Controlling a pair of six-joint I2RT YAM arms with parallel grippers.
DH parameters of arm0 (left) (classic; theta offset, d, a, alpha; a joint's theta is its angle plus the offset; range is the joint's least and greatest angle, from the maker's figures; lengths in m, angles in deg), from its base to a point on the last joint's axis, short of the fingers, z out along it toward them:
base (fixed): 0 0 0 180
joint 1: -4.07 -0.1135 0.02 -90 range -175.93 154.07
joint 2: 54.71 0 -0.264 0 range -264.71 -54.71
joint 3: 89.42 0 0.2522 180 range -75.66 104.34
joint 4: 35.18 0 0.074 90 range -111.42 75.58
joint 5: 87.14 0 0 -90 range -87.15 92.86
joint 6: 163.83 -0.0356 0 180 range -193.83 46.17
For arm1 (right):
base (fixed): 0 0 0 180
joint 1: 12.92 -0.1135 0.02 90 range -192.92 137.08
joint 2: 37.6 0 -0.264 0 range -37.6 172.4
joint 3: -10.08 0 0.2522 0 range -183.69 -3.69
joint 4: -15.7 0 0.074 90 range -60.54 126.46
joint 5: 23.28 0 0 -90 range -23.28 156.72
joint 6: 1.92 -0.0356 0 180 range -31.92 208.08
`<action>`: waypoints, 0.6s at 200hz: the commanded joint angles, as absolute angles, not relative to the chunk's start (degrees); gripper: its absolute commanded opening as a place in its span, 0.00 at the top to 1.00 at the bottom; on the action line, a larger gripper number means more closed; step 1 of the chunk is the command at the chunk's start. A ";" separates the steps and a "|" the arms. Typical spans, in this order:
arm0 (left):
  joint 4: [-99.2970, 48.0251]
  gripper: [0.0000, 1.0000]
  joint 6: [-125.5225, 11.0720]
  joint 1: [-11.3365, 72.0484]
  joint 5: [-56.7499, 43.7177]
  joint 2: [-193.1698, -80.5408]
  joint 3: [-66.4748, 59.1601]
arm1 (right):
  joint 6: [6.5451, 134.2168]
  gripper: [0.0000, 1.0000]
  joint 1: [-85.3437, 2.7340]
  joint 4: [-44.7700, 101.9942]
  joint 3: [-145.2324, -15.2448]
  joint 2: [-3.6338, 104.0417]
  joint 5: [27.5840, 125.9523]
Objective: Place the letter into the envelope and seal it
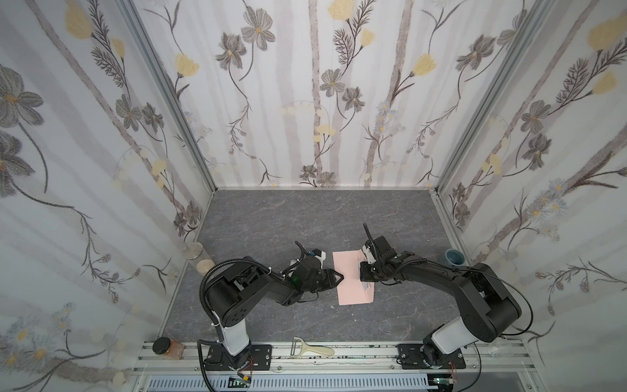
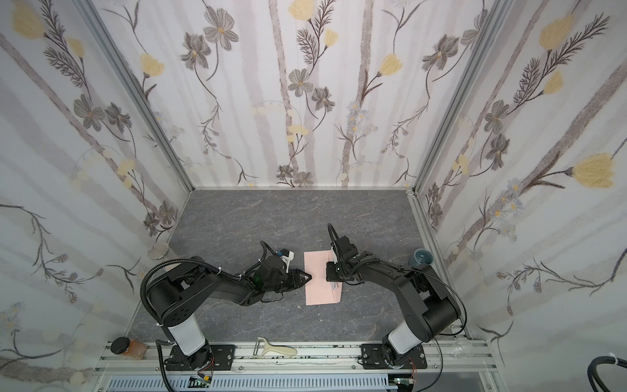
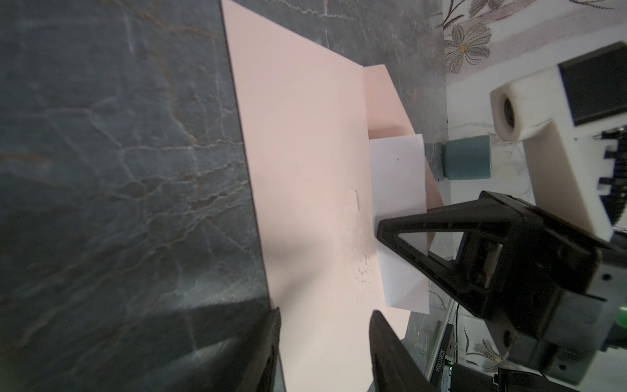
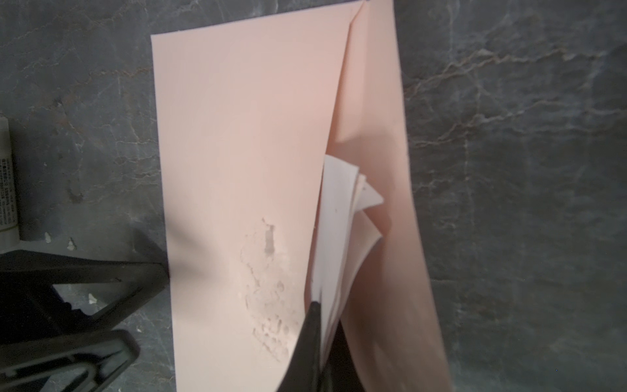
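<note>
On the grey marbled tabletop (image 1: 271,217) your pale pink paper envelope (image 1: 349,288) lies flat — left gripper (image 3: 325,310), jaws apart, seemingly steadying its edge. Your right gripper (image 4: 322,314) clamps the folded white paper letter (image 4: 336,220), partly inside the mouth, probably to push it deeper.

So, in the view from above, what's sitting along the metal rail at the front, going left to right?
jar with a black lid → left arm's base → peeler → right arm's base → clear glass
</note>
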State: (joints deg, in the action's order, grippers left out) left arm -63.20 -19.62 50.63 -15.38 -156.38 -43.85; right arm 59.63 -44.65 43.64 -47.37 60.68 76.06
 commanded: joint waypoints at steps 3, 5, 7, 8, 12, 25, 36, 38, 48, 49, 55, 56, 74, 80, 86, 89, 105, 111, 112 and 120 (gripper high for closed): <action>-61.76 0.54 -19.25 50.74 -14.69 -156.21 -44.05 | 59.56 0.73 -44.80 44.05 -48.06 59.74 72.71; -61.76 0.54 -19.32 50.74 -14.67 -156.16 -44.03 | 59.53 0.71 -44.75 44.23 -48.11 59.64 72.52; -61.76 0.54 -19.33 50.69 -14.64 -156.14 -44.02 | 59.56 0.70 -44.79 44.40 -48.19 59.55 72.34; -61.76 0.54 -19.38 50.71 -14.64 -156.10 -44.06 | 59.58 0.69 -44.81 44.45 -48.22 59.49 72.25; -61.76 0.54 -19.34 50.73 -14.70 -156.05 -44.17 | 59.55 0.68 -44.81 44.78 -48.32 59.25 71.95; -61.76 0.54 -19.43 50.74 -14.62 -155.90 -44.12 | 59.47 0.62 -44.85 45.90 -48.89 58.75 70.76; -61.76 0.54 -19.52 50.74 -14.67 -155.85 -44.15 | 59.37 0.58 -44.85 46.65 -49.36 58.48 69.96; -61.76 0.54 -19.52 50.74 -14.69 -155.80 -44.12 | 59.35 0.57 -44.83 46.74 -49.38 58.47 69.83; -61.76 0.54 -19.60 50.74 -14.67 -155.71 -44.06 | 59.30 0.54 -44.89 47.08 -49.63 58.46 69.53; -61.76 0.54 -19.60 50.74 -14.65 -155.70 -44.04 | 59.32 0.54 -44.90 47.15 -49.64 58.42 69.49; -61.80 0.54 -19.60 50.74 -14.64 -155.71 -44.03 | 59.32 0.53 -44.96 47.53 -49.82 58.47 69.08; -61.78 0.54 -19.60 50.74 -14.59 -155.66 -44.02 | 59.33 0.53 -44.98 47.59 -49.87 58.51 68.95; -61.76 0.54 -19.69 50.73 -14.51 -155.45 -43.93 | 59.26 0.51 -45.70 48.68 -50.52 58.91 67.46; -61.76 0.54 -19.78 50.77 -14.52 -155.38 -43.85 | 59.20 0.51 -45.95 48.92 -50.69 59.03 67.04; -61.76 0.54 -19.78 50.74 -14.42 -155.30 -43.86 | 59.03 0.50 -46.29 49.25 -50.94 58.93 66.50; -61.76 0.54 -19.82 50.76 -14.38 -155.29 -43.80 | 58.92 0.50 -46.43 49.44 -51.04 58.84 66.15; -61.76 0.54 -19.95 50.73 -14.49 -155.01 -43.54 | 58.54 0.49 -47.11 49.37 -51.18 58.40 65.96; -61.76 0.54 -20.04 50.74 -14.61 -154.86 -43.39 | 58.35 0.49 -47.25 49.12 -51.23 58.42 66.53; -61.76 0.54 -20.08 50.74 -14.58 -154.84 -43.40 | 58.32 0.49 -47.22 49.09 -51.23 58.45 66.63; -61.76 0.54 -20.49 50.73 -14.81 -154.66 -42.87 | 58.13 0.49 -47.20 48.74 -51.14 58.45 67.33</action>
State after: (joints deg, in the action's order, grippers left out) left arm -61.67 -19.66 50.65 -15.17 -155.35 -43.85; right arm 59.13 -46.92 49.38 -50.75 58.72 67.82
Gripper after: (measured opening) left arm 0.463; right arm 0.511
